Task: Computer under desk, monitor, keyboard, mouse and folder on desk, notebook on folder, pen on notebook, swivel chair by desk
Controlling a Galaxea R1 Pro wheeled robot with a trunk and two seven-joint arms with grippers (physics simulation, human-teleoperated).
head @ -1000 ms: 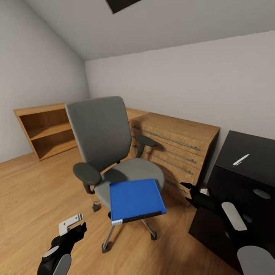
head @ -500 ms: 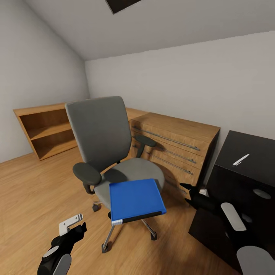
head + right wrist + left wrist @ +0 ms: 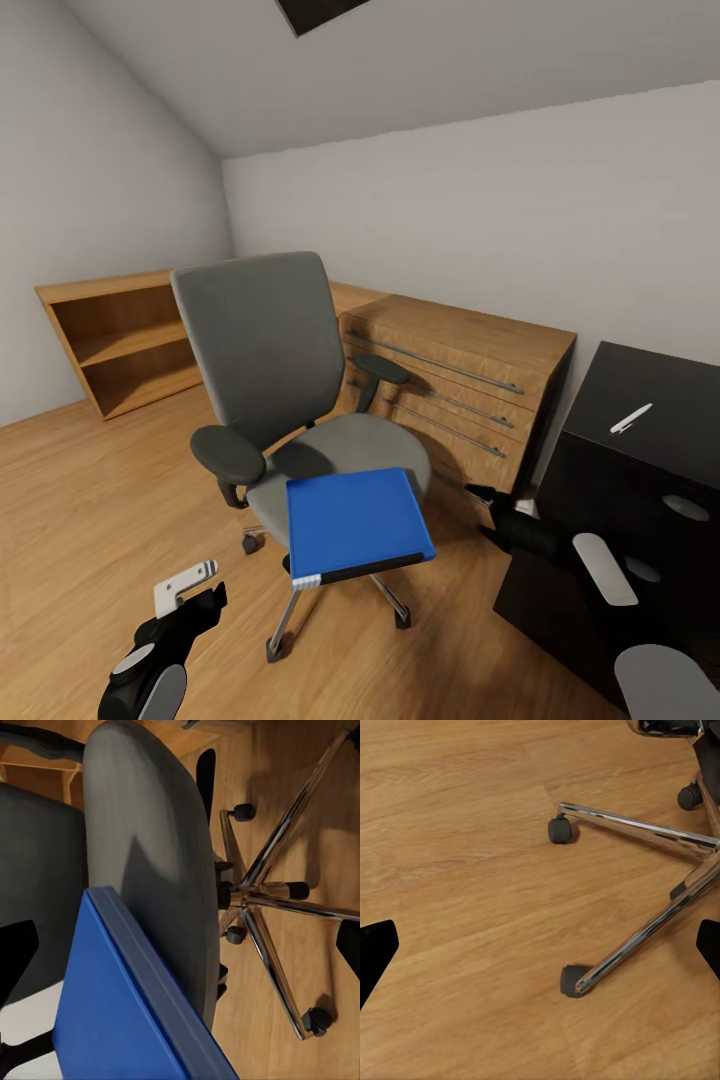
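Observation:
The grey swivel chair [image 3: 275,380] stands mid-room on the wood floor. A blue folder [image 3: 355,520] lies flat on the front of its seat and overhangs the edge. My right gripper [image 3: 487,503] hovers open just right of the folder, at about seat height; in the right wrist view the folder [image 3: 120,1020] and the seat [image 3: 142,862] sit between its fingertips [image 3: 16,952]. My left gripper [image 3: 200,600] hangs open, low and left of the chair, over the chrome base legs [image 3: 637,832]. A white pen [image 3: 630,418] lies on the black desk [image 3: 660,385].
A wooden dresser [image 3: 460,385] stands against the back wall right behind the chair. A low wooden bookshelf [image 3: 120,340] lines the left wall. The desk's dark side panel [image 3: 570,560] is close to my right arm. Open floor [image 3: 90,500] spreads to the left.
My right gripper has crept slightly left and down toward the folder. The chair, folder and left arm have not moved.

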